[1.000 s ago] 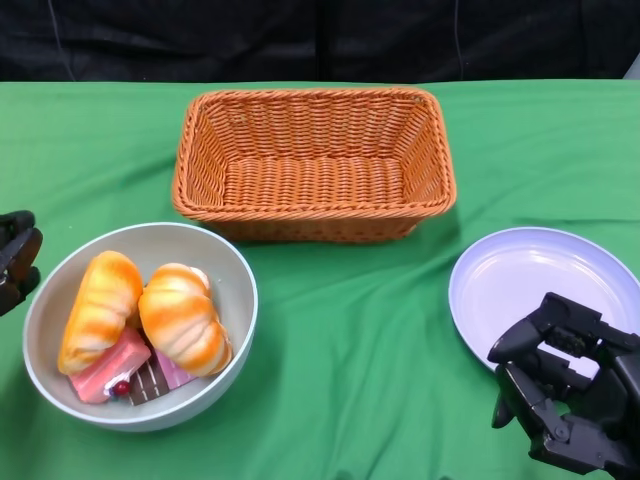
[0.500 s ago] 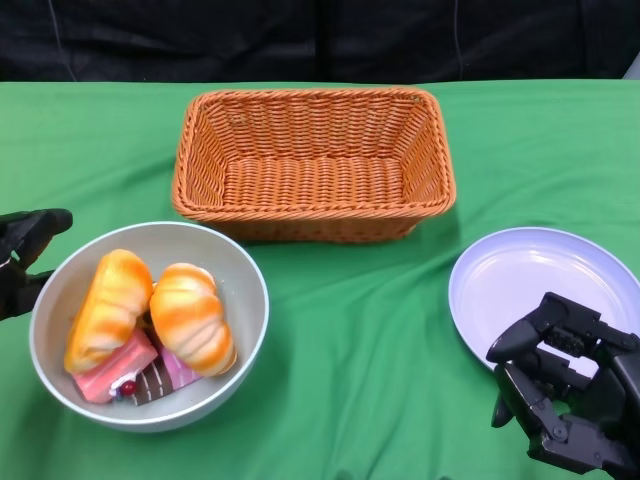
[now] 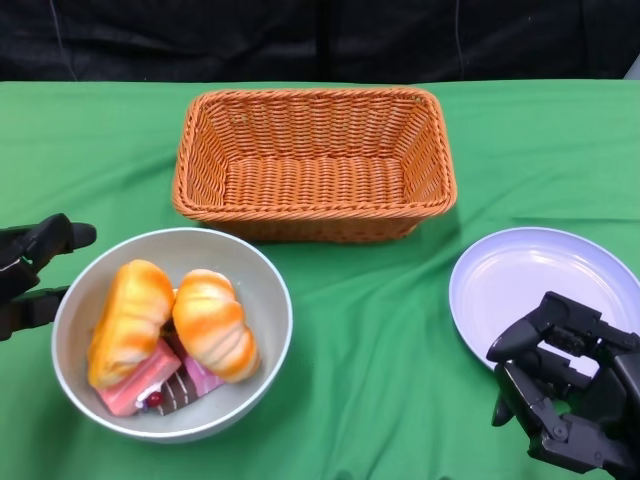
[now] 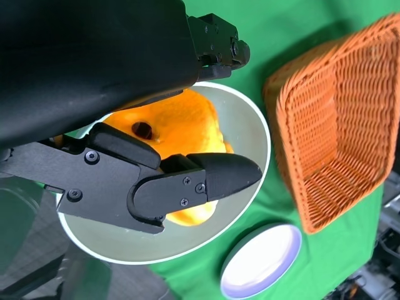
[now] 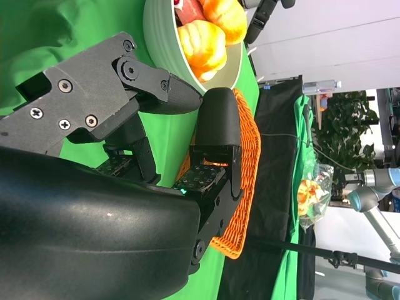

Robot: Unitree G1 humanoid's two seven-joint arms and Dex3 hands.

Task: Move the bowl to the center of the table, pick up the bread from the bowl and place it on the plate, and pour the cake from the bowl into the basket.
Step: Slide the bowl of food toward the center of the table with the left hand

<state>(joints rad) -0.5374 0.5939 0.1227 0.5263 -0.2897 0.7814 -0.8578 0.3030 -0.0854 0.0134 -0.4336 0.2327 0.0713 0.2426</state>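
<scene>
The pale bowl [image 3: 172,335], sitting front-left of the wicker basket [image 3: 314,163], is carrying two glazed bread rolls [image 3: 214,325] and cake slices [image 3: 150,385]; it is sliding rightward since earlier. The left hand [image 3: 32,272], fingers spread, is touching its rim; the right hand [image 3: 560,385] is hanging shut, empty.

Table cover: I see a green cloth [image 3: 380,330] across the whole work surface, with soft wrinkles near the middle.
Backdrop: a black drape [image 3: 320,40] hangs behind the far edge of the cloth in my head view.
Cable: a thin pale cable [image 5: 294,140] runs across the black fabric in the right wrist view.
Plant: a leafy green plant [image 5: 340,119] stands beyond the drape.
Bag: a clear plastic bag [image 5: 309,194] with orange and yellow contents sits near the plant; I cannot tell what is inside.
Other machine: a silver arm with a blue joint [image 5: 375,212] shows at the room's edge.
Wall: white wall [image 5: 337,31] behind all that.
</scene>
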